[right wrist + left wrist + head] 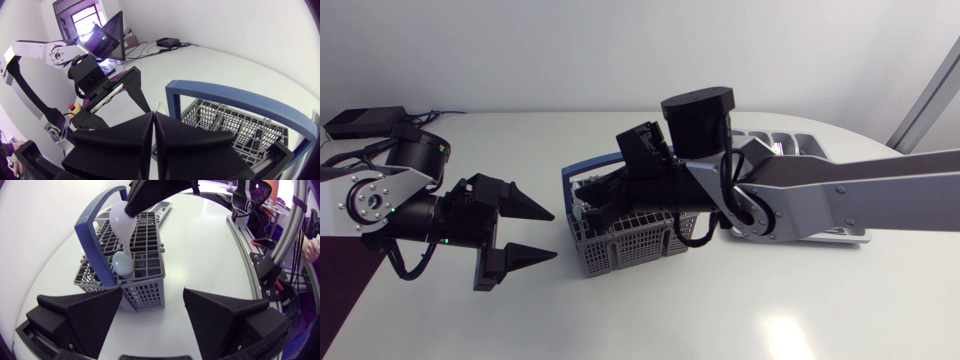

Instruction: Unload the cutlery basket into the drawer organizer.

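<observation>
Left claw (553, 234) is sitting wide open just left of the grey basket (620, 255) on the worktop (720, 310). Right claw (153, 120) is squeezing a white spoon (121, 222) inside the basket; the organizer (790, 140) is lying far right.

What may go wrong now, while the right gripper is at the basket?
1. The right gripper pinches a white spoon close to the blue handle; on lifting, the spoon may catch there.
2. The basket is not held: the left gripper stands open before it, so it may slide or tip.
</observation>
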